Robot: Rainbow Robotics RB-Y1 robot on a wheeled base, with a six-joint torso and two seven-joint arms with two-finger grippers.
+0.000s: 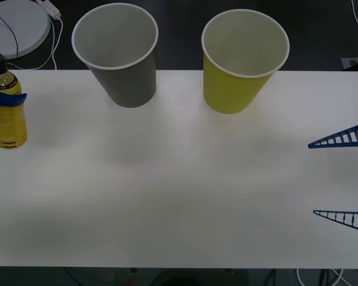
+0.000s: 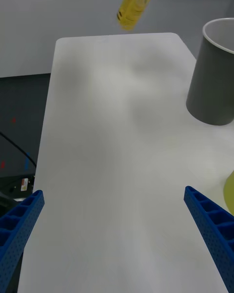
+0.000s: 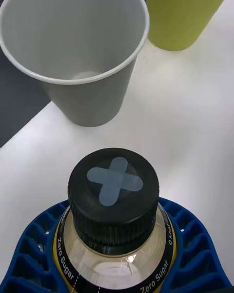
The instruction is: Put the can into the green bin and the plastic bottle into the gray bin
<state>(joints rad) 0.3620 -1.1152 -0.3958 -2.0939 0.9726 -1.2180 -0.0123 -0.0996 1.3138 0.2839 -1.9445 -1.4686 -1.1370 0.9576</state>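
My left gripper is shut on the plastic bottle, a small yellow bottle with a black cap, at the table's far left. In the left wrist view the blue fingers wrap its shoulder below the cap. From the right wrist view the bottle looks tilted and clear of the table. The gray bin stands upright at the back left of centre, the green bin to its right. My right gripper is open near the table's right edge, holding nothing. The can is out of view.
The white table stretches bare in front of both cups. A round white disc with a cable lies beyond the back left corner. Dark floor lies past the table's back and front edges.
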